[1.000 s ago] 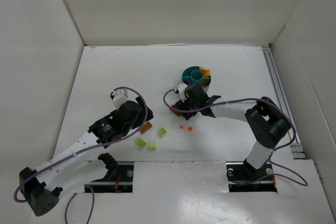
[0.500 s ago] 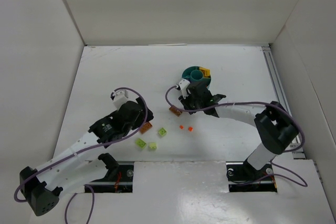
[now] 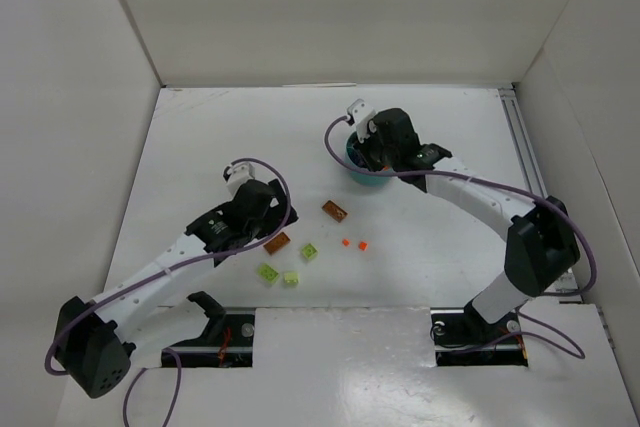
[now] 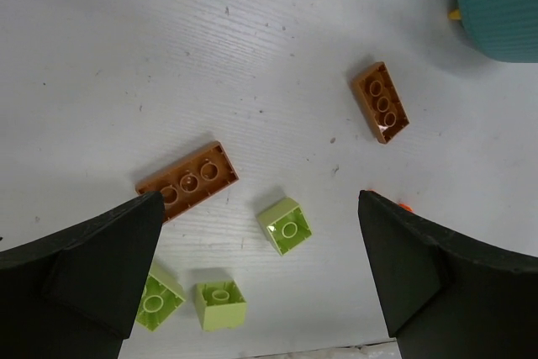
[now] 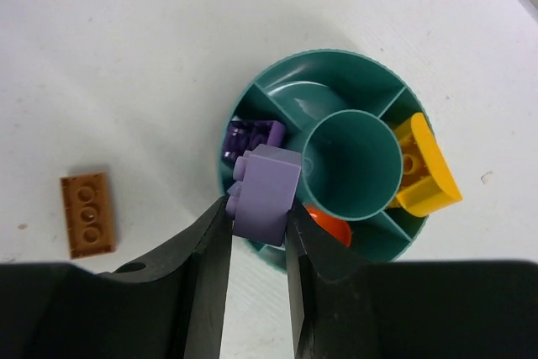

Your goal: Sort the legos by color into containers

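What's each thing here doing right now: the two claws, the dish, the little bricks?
right gripper, shut on a lilac brick, over the teal dish.
left gripper, open, empty, above loose bricks.
teal dish, upright, partly filled.
two brown bricks, loose on the table.
three lime green bricks, loose on the table.
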You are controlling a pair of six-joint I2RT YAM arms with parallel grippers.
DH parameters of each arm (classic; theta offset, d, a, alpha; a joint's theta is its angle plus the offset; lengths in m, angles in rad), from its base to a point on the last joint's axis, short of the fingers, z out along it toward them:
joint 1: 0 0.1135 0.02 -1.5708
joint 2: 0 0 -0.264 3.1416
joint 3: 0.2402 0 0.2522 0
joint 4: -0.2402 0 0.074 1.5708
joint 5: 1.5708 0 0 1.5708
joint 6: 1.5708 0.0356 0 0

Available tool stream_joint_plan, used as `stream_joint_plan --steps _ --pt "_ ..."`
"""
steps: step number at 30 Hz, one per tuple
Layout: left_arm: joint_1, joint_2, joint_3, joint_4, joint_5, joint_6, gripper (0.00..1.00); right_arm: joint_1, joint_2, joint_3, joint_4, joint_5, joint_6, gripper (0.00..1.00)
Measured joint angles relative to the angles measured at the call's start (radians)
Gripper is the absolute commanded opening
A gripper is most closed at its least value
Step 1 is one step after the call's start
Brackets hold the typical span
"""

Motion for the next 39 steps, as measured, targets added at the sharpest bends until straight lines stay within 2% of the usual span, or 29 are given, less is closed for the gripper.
stream_joint_plan --steps 3,5,11,16,23,26,34,39 --pt "0.024 0.016 0.000 0.014 0.020 0.027 0.99 -0.017 0.048 0.041 -0.021 0.011 -0.015 0.26" --pt "0.028 0.019 0.000 0.020 0.029 0.043 0.99 -0.017 0.071 0.050 -0.034 0.014 -0.021 0.26" --pt "0.029 0.026 0.000 0.027 0.045 0.068 0.99 -0.017 0.108 0.061 -0.066 0.030 -0.031 0.44" --pt "0.036 0.036 0.000 0.028 0.048 0.076 0.99 -0.017 0.111 0.070 -0.082 0.055 -0.032 0.53" --pt "0.037 0.036 0.000 0.028 0.053 0.082 0.99 -0.017 0.105 0.076 -0.088 0.058 -0.032 0.53" --pt "0.037 0.036 0.000 0.028 0.062 0.088 0.99 -0.016 0.070 0.065 -0.090 0.050 -0.041 0.57" --pt "0.037 0.035 -0.004 0.024 0.106 0.098 0.99 -0.004 -0.170 -0.076 -0.074 -0.081 -0.085 0.76" --pt "0.037 0.030 -0.023 0.024 0.127 0.091 0.99 0.059 -0.222 -0.215 -0.064 -0.173 -0.128 0.78"
